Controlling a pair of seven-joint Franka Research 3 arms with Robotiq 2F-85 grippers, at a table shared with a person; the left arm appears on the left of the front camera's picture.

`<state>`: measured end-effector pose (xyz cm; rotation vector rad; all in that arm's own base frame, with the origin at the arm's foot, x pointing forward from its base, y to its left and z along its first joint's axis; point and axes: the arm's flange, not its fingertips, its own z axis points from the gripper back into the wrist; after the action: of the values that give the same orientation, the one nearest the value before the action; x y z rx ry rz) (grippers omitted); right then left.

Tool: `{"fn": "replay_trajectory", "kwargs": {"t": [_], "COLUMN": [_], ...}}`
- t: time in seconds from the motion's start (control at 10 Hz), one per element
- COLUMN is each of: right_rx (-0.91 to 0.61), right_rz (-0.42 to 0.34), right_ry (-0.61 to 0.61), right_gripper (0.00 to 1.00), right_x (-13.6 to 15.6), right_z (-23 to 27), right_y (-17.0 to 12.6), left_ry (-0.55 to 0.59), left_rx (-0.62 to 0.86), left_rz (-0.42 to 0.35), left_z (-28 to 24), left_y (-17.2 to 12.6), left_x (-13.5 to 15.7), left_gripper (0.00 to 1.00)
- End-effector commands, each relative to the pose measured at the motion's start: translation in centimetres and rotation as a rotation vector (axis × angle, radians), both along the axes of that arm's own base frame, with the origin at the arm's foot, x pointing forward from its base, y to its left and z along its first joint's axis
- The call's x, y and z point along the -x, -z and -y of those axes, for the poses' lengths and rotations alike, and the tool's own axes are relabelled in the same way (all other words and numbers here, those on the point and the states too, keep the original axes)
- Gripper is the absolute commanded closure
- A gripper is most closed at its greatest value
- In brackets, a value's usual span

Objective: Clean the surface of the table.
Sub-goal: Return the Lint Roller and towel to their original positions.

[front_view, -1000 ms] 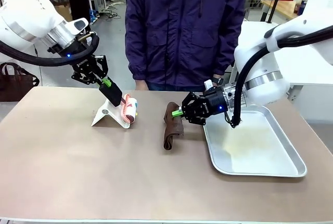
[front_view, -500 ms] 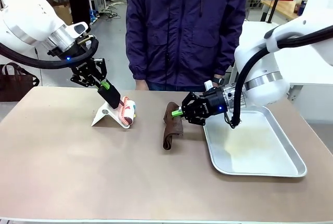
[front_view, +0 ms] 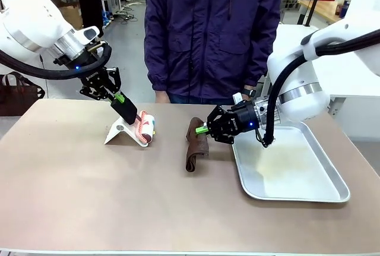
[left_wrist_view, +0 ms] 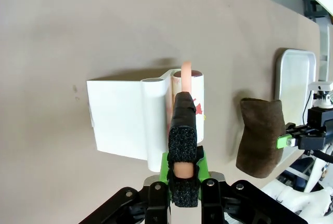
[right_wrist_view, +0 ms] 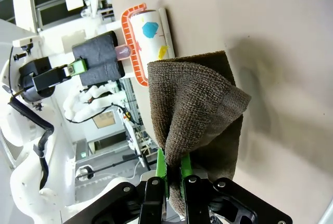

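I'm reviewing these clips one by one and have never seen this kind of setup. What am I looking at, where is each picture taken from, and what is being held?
Two white robot arms work at a brown table, with a person standing at the far side. The front view looks across the table from between the arms; the other two pictures come from cameras on each wrist, looking along that arm's fingers.

On the table lie a silver metal tray and a white stand.

The left gripper is shut on the handle of a lint roller, whose roll rests at the stand; the left wrist view shows this from above. The right gripper is shut on a brown cloth, which hangs above the table beside the tray and seen close up in the right wrist view.
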<state>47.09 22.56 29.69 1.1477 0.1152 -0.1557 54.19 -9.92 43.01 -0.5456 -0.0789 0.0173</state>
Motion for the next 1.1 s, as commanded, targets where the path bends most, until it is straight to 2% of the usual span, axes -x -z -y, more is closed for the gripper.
{"fn": "replay_trajectory", "kwargs": {"t": [0.0, 0.1, 0.2, 0.3, 0.4, 0.5, 0.6, 0.7, 0.8, 1.0], "right_rx": [-0.016, -0.004, 0.002, 0.008, 0.015, 0.032, 0.053, 0.074, 0.109, 0.162], "right_rz": [0.002, -0.003, -0.003, -0.01, -0.011, -0.011, 0.004, 0.018, 0.021, 0.02], "right_ry": [0.011, 0.0, -0.007, -0.007, -0.011, -0.011, -0.002, -0.003, -0.015, -0.02], "right_gripper": [0.89, 0.89, 0.48, 0.3, 0.0, 0.0, 0.0, 0.07, 0.0, 0.0], "right_x": [-0.33, -0.32, -0.3, -0.31, -0.3, -0.31, -0.34, -0.31, -0.26, -0.13], "right_z": [-0.37, -0.39, -0.41, -0.42, -0.41, -0.38, -0.31, -0.27, -0.2, 0.12], "right_y": [-0.16, -0.11, -0.08, -0.03, -0.03, -0.05, -0.03, -0.03, -0.07, -0.29], "left_ry": [-0.008, -0.008, -0.006, -0.009, -0.005, -0.004, -0.007, -0.009, -0.009, -0.007], "left_rx": [-0.004, -0.007, -0.009, -0.007, -0.008, -0.008, -0.006, -0.005, -0.006, -0.023], "left_rz": [-0.006, -0.007, -0.011, -0.011, -0.009, -0.007, -0.003, 0.003, 0.005, 0.008], "left_z": [-0.4, -0.4, -0.43, -0.47, -0.52, -0.59, -0.65, -0.74, -0.84, -1.24], "left_y": [0.74, 0.77, 0.8, 0.79, 0.79, 0.72, 0.59, 0.42, 0.3, -0.06], "left_x": [0.15, 0.16, 0.12, 0.12, 0.11, 0.11, 0.11, 0.19, 0.24, 0.44], "left_gripper": [0.78, 0.78, 0.6, 0.21, 0.03, 0.16, 0.0, 0.0, 0.0, 0.0]}}
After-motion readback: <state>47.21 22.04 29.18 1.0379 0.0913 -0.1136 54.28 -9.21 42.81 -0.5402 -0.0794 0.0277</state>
